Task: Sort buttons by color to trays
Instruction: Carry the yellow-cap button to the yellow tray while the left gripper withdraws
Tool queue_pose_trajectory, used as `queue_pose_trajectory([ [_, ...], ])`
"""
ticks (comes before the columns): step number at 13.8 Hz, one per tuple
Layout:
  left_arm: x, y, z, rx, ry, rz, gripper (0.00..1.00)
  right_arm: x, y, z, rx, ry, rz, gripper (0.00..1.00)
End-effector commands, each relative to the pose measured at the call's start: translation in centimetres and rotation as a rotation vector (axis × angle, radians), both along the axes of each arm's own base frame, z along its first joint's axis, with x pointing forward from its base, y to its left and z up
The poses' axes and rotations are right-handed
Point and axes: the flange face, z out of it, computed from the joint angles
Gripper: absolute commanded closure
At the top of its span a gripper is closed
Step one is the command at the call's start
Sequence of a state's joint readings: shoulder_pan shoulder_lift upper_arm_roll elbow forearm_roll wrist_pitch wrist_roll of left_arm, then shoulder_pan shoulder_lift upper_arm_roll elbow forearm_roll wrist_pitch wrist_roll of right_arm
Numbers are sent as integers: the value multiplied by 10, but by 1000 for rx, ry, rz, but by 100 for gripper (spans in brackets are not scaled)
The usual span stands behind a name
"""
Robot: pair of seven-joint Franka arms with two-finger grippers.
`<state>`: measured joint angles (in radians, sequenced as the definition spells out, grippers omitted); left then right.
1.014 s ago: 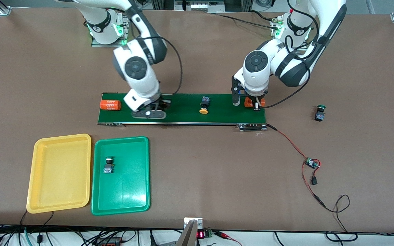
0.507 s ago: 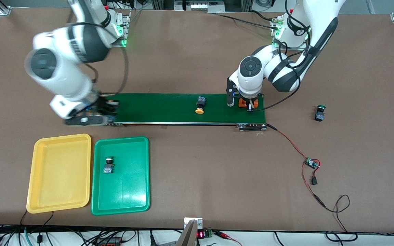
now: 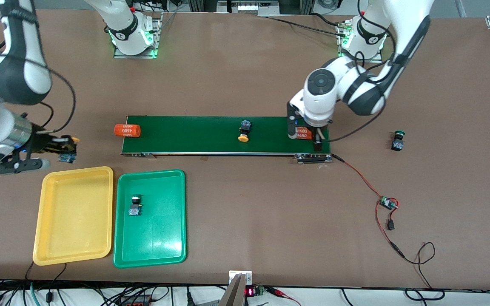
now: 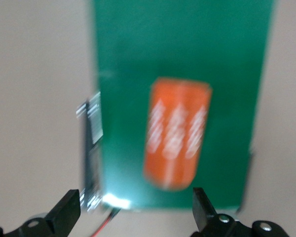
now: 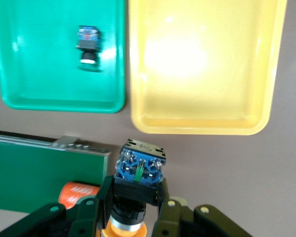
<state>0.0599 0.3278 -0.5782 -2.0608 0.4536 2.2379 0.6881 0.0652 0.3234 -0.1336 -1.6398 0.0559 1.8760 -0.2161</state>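
The right gripper, fingers clenched on a yellow-capped button with glossy blue body, hangs over the desk beside the smooth yellow tray; the left gripper, fingers released, straddles an orange cylinder

Buttons, four: two yellow-capped, one on the conveyor belt at and one held in the right gripper at; two green-capped at and. Trays, two: yellow, green. Orange cylinders, two. Grippers, two: the second, left, at.
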Motion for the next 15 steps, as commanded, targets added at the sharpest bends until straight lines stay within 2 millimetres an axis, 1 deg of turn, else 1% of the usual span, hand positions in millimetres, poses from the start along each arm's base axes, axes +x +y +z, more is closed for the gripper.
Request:
queue_pose_trajectory([
  [1, 24, 71, 22, 38, -46, 108, 0, 51, -3, -32, -17, -11, 30, 85],
  [2, 33, 102, 23, 42, -44, 169, 0, 63, -11, -48, -40, -30, 28, 85],
  [3, 42, 138, 23, 52, -34, 247, 0, 73, -26, -64, -67, -58, 35, 85],
  [4, 47, 164, 22, 49, -25, 306, 0, 83, -38, -88, -81, -99, 66, 85],
  [5, 51, 194, 19, 35, -12, 392, 0, 90, -49, -107, -88, -136, 56, 85],
  [6, 54, 223, 12, 30, 0, 486, 0, 95, -54, -127, -101, -164, 61, 85],
  [7, 54, 246, 4, 24, 16, 584, 0, 99, -57, -144, -110, -180, 61, 85],
  [8, 53, 264, -4, 22, 30, 675, 0, 102, -57, -158, -114, -187, 63, 85],
  [10, 47, 285, -18, 49, 58, 870, 0, 103, -58, -176, -118, -193, 63, 85],
  [11, 45, 290, -22, 57, 53, 968, 0, 103, -62, -180, -119, -194, 57, 84],
  [12, 44, 290, -27, 66, 54, 1031, 0, 102, -62, -188, -120, -190, 58, 84],
  [13, 43, 292, -30, 71, 52, 1072, 0, 103, -61, -192, -120, -193, 58, 79],
  [14, 39, 298, -39, 77, 67, 1095, 0, 103, -61, -194, -120, -191, 57, 74],
  [15, 38, 308, -45, 69, 80, 1120, 0, 102, -62, -200, -121, -184, 57, 65],
])
